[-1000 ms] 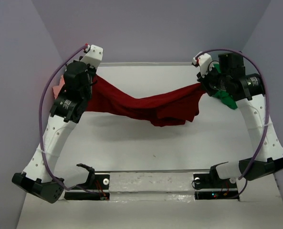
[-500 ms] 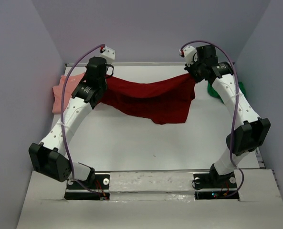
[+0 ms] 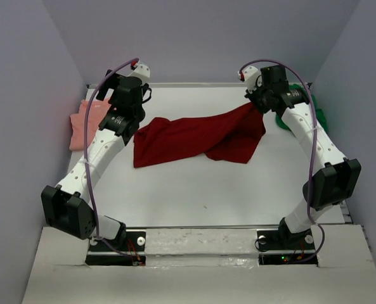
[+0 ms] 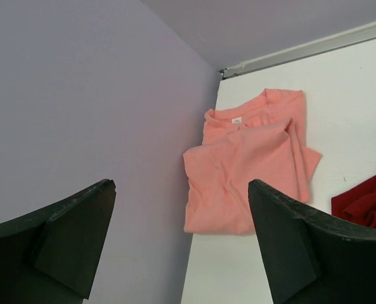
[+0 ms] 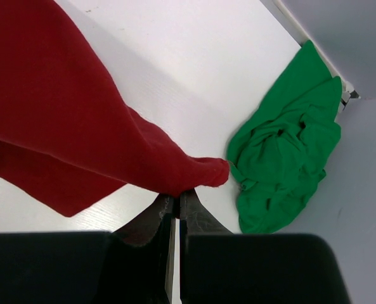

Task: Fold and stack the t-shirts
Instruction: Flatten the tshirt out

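Dark red t-shirt (image 3: 194, 136) on table (image 3: 194, 190), centre: left end down and rumpled, right corner raised, pinched tight in right gripper (image 5: 175, 201). Left gripper (image 4: 181, 183) spread wide, empty, over far left. Suggest: draw right corner outward to tension cloth, lower flat, then let go; re-spread left hem before folding. Salmon pink t-shirt (image 4: 245, 164) roughly folded at far-left wall, green t-shirt (image 5: 286, 152) crumpled in far-right corner. Versus a second ago: was slung in air between both arms; left side since released, right pinch unchanged.
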